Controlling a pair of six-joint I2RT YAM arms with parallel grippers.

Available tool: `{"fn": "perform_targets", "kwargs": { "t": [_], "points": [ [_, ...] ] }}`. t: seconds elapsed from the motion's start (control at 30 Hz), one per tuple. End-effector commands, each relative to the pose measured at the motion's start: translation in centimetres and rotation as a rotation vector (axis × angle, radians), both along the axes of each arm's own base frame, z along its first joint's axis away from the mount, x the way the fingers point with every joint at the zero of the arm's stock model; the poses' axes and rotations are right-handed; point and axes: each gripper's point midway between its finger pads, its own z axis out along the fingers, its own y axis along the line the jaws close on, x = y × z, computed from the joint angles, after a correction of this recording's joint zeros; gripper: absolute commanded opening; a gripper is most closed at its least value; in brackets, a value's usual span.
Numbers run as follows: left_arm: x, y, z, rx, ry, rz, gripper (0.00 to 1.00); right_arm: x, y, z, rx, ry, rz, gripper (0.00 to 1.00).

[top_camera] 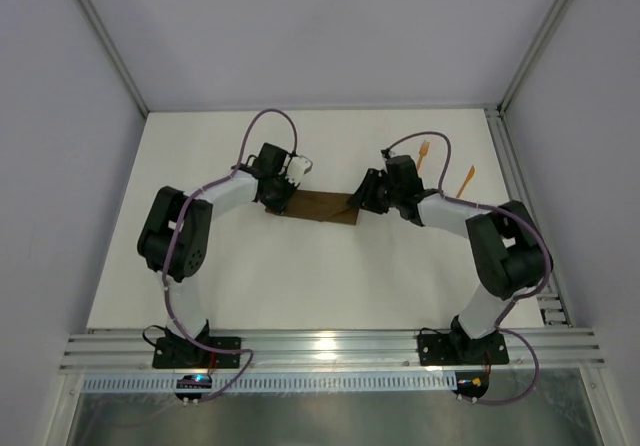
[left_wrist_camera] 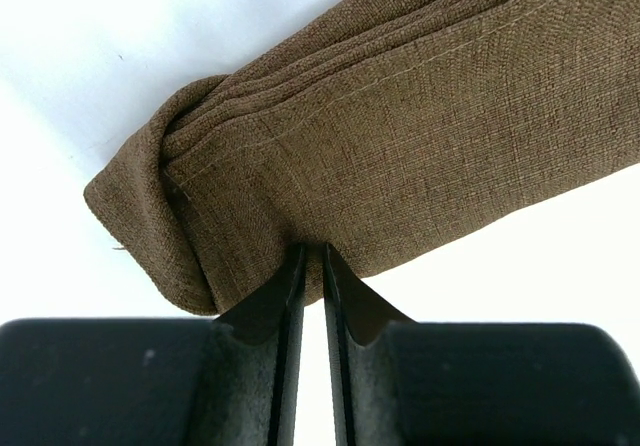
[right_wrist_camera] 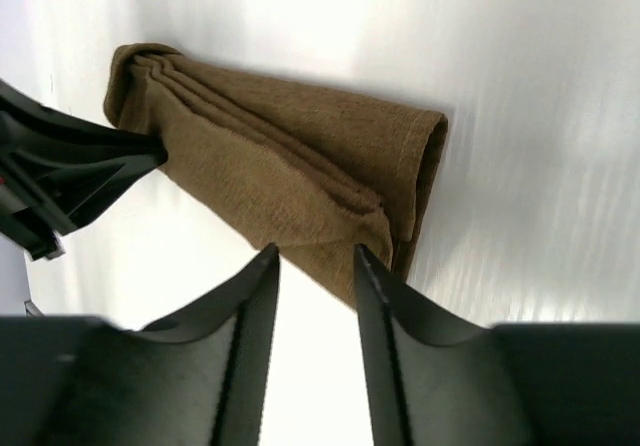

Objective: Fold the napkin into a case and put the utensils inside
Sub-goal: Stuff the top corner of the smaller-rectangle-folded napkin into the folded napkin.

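The dark brown napkin (top_camera: 320, 206) lies folded as a narrow layered strip, the case, at the table's middle. My left gripper (top_camera: 281, 198) is at its left end. In the left wrist view its jaws (left_wrist_camera: 311, 253) stand nearly together and pinch the near edge of the cloth (left_wrist_camera: 400, 136). My right gripper (top_camera: 358, 204) is at the strip's right end. In the right wrist view it (right_wrist_camera: 315, 256) is open, with the tips at the near corner of the cloth (right_wrist_camera: 290, 166). The orange fork (top_camera: 424, 152) and the plain pointed utensil (top_camera: 466, 179) lie on the table at the back right, apart from the cloth.
The white table (top_camera: 300, 276) is ringed by grey walls, with a metal rail (top_camera: 320, 348) along the near edge. My left gripper's finger (right_wrist_camera: 90, 161) shows at the left of the right wrist view, touching the strip's far end.
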Motion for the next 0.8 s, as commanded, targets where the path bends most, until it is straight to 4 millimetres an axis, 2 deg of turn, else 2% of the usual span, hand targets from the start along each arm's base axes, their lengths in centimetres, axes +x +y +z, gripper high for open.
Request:
{"fn": "perform_targets", "kwargs": {
  "t": [0.0, 0.07, 0.1, 0.17, 0.23, 0.3, 0.33, 0.5, 0.63, 0.67, 0.73, 0.77],
  "points": [
    [-1.5, 1.6, -2.9, 0.057, 0.083, 0.015, 0.16, -0.5, -1.7, 3.2, -0.094, -0.087, 0.009, 0.43],
    [-1.4, 1.5, -2.8, 0.051, 0.081, 0.013, 0.16, -1.2, -2.3, 2.7, -0.102, -0.063, -0.020, 0.51],
    [-1.4, 1.4, -2.8, 0.048, 0.085, 0.015, 0.16, -1.4, -2.4, 2.6, -0.096, -0.054, -0.030, 0.59],
    [-1.4, 1.4, -2.8, 0.047, 0.087, 0.015, 0.16, -2.0, -2.1, 1.7, -0.065, -0.017, -0.028, 0.64],
    [-1.4, 1.3, -2.8, 0.045, 0.086, 0.014, 0.17, -2.0, -1.8, 0.2, -0.066, 0.021, -0.017, 0.66],
    [-1.4, 1.4, -2.7, 0.047, 0.085, 0.015, 0.16, -1.6, -1.4, -0.4, -0.062, 0.035, -0.017, 0.66],
    [-1.4, 1.4, -2.7, 0.047, 0.085, 0.015, 0.16, -1.6, -1.4, -1.5, -0.069, 0.059, -0.019, 0.66],
    [-1.3, 1.5, -2.3, 0.051, 0.071, 0.013, 0.18, -0.4, -0.5, -2.6, -0.051, 0.072, -0.010, 0.66],
    [-1.0, 1.7, -1.7, 0.064, 0.042, 0.008, 0.20, 0.1, 0.2, -2.8, -0.008, 0.083, -0.010, 0.56],
    [-0.9, 1.7, -1.5, 0.066, 0.034, 0.005, 0.21, 0.1, 0.3, -3.1, -0.004, 0.092, -0.006, 0.48],
    [-0.5, 1.4, -0.5, 0.061, 0.000, -0.008, 0.22, 0.0, 0.6, -3.2, 0.013, 0.103, 0.003, 0.38],
    [-0.4, 1.0, 0.0, 0.061, -0.015, -0.030, 0.23, -0.1, 0.5, -3.4, 0.018, 0.114, 0.002, 0.29]
  ]
}}
